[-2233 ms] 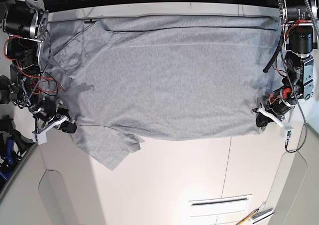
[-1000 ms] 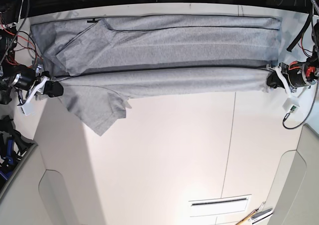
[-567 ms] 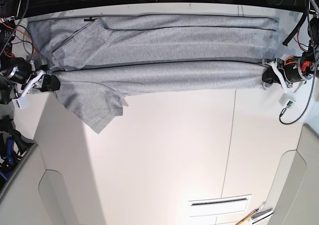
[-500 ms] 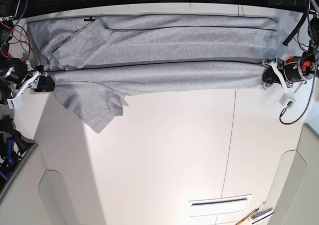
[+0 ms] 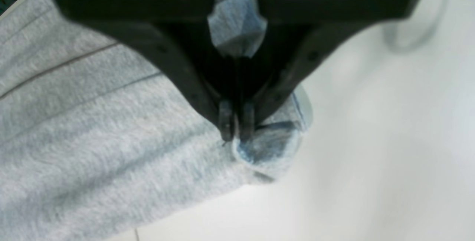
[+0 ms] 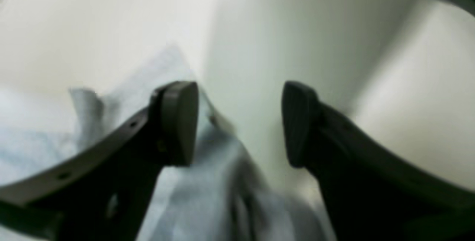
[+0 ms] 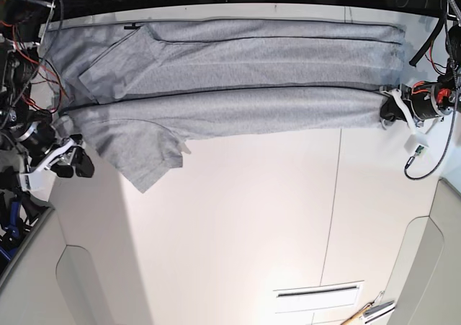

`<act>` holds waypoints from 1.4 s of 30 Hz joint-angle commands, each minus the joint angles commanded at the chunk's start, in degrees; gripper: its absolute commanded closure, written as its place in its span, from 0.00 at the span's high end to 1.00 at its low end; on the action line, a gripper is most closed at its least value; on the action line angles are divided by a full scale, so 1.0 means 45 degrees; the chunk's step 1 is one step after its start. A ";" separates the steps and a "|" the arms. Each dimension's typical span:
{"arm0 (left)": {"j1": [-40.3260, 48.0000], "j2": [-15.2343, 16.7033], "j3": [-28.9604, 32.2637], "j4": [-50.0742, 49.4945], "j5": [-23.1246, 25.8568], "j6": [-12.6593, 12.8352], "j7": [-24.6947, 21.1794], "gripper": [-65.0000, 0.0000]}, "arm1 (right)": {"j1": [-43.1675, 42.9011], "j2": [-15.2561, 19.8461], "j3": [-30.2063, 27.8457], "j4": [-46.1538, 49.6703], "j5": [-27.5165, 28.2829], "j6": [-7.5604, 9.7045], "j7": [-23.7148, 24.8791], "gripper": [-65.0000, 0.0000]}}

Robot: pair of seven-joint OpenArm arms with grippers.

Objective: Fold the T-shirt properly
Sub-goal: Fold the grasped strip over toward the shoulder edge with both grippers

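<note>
— How will the T-shirt point(image 7: 252, 68) handle?
— It is light and soft, I judge, so it may wrinkle. It lies across the far tabletop point(image 7: 238, 231). The left tool point(image 5: 236, 133) pinches its end; the right tool point(image 6: 239, 124) is wide apart. I would grip the opposite folded corner.
— What is unclear?
— The right wrist view is blurred; inner layers are hidden.

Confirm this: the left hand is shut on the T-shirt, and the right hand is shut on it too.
The right hand is not shut: the right wrist view shows its fingers wide apart. The left hand is indeed shut on the T-shirt.
</note>
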 joint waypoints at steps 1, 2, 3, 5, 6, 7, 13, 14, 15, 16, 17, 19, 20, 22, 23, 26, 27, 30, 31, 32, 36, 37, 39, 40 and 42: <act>0.0000 0.0000 0.0000 0.0000 0.0000 0.0000 0.0000 0.00 | 0.0413 -0.0005 -0.0520 -0.0568 -0.0330 0.0005 0.0097 0.54; 0.0000 0.0000 0.0000 0.0000 0.0005 0.0005 0.0000 0.00 | 0.0806 0.0000 -0.1049 -0.1141 -0.0461 0.0000 0.0136 0.54; 0.0000 0.0000 0.0000 0.0000 0.0005 0.0005 0.0005 0.00 | 0.1151 -0.0015 -0.1574 -0.1651 -0.0452 0.0000 0.0136 0.54; 0.0000 0.0000 0.0005 0.0000 0.0005 0.0005 0.0005 0.00 | 0.1608 -0.0121 -0.2477 -0.2463 -0.0457 0.0000 0.0136 0.54; 0.0000 0.0000 0.0000 0.0000 0.0000 0.0005 0.0000 0.00 | 0.1729 -0.0238 -0.2832 -0.2759 -0.0457 0.0005 0.0121 0.54; -0.0005 0.0000 0.0000 0.0000 -0.0005 0.0005 0.0000 0.00 | 0.1734 -0.0369 -0.3157 -0.2919 -0.0457 0.0039 0.0121 0.54; -0.0005 0.0000 0.0000 0.0000 -0.0092 0.0000 0.0000 0.00 | 0.1656 -0.0996 -0.4211 -0.2919 -0.0452 0.0044 -0.0797 0.54; 0.0000 0.0000 0.0000 0.0000 -0.0092 0.0000 0.0000 0.00 | 0.1656 -0.1059 -0.4206 -0.2919 -0.0452 0.0039 -0.0797 0.50; 0.0000 0.0000 0.0000 0.0000 -0.0087 0.0005 0.0010 0.00 | 0.1656 -0.1103 -0.4206 -0.2900 -0.0452 0.0039 -0.0797 0.41; 0.0000 0.0000 0.0000 0.0000 -0.0087 0.0005 0.0029 0.00 | 0.1656 -0.1132 -0.4206 -0.2900 -0.0447 0.0039 -0.0797 0.29; 0.0000 0.0000 0.0000 0.0000 -0.0087 0.0005 0.0049 0.00 | 0.1656 -0.1171 -0.4206 -0.2900 -0.0447 0.0039 -0.0792 0.16; -0.0005 0.0000 0.0000 0.0000 -0.0097 0.0010 0.0034 0.00 | 0.1656 -0.1234 -0.4206 -0.2895 -0.0301 0.0039 -0.0865 0.00; -0.0005 0.0000 0.0000 0.0000 -0.0097 0.0010 -0.0005 0.00 | 0.1656 -0.1234 -0.4206 -0.2895 -0.0053 0.0039 -0.1146 0.00; -0.0005 0.0000 0.0000 0.0000 -0.0141 0.0010 -0.0010 0.00 | 0.1656 -0.1229 -0.4153 -0.2812 0.0675 0.0039 -0.1588 0.00; -0.0005 0.0000 0.0000 0.0000 -0.0204 0.0010 -0.0005 0.00 | 0.1651 -0.1229 -0.4031 -0.2642 0.0923 0.0039 -0.1923 0.00; -0.0005 -0.0010 0.0000 0.0010 -0.0704 0.0010 0.0015 0.00 | 0.1642 -0.1229 -0.3235 -0.1447 0.1972 0.0044 -0.3793 0.00; -0.0005 -0.0010 0.0000 0.0029 -0.0772 0.0015 0.0087 0.00 | 0.1574 -0.1224 -0.2861 -0.0831 0.2492 0.0049 -0.4561 0.00; 0.0000 -0.0112 0.0000 0.0102 -0.0801 0.0005 0.0408 0.00 | 0.0787 -0.1224 -0.1613 0.1647 0.4085 0.0160 -0.6125 0.00; 0.0005 -0.0219 0.0000 0.0194 -0.0801 0.0005 0.0491 0.00 | 0.0350 -0.1224 -0.1243 0.2531 0.4454 0.0155 -0.6411 0.00; 0.0005 -0.0335 0.0000 0.0325 -0.0806 0.0005 0.0583 0.00 | -0.0141 -0.1224 -0.0913 0.3361 0.4663 0.0155 -0.6615 0.00; 0.0010 -0.0928 0.0000 0.1141 -0.0811 0.0010 0.1039 0.00 | -0.2424 -0.1127 0.0112 0.5911 0.5328 0.0189 -0.7038 0.00; 0.0015 -0.1073 0.0000 0.1331 -0.0816 0.0010 0.1059 0.00 | -0.2987 -0.1049 0.0340 0.6363 0.5547 0.0204 -0.7028 0.00; 0.0233 -0.1423 0.0000 0.1705 -0.0865 0.0010 0.1073 0.00 | -0.3963 -0.0967 0.0908 0.7140 0.5712 0.0282 -0.7033 0.00; 0.0447 -0.1598 0.0000 0.1919 -0.0947 0.0010 0.1156 0.00 | -0.4405 -0.0908 0.1214 0.7475 0.5838 0.0282 -0.7033 0.00; 0.1039 -0.1928 0.0000 0.2429 -0.0942 0.0005 0.1263 0.00 | -0.5158 -0.0874 0.1802 0.8063 0.6042 0.0287 -0.7033 0.00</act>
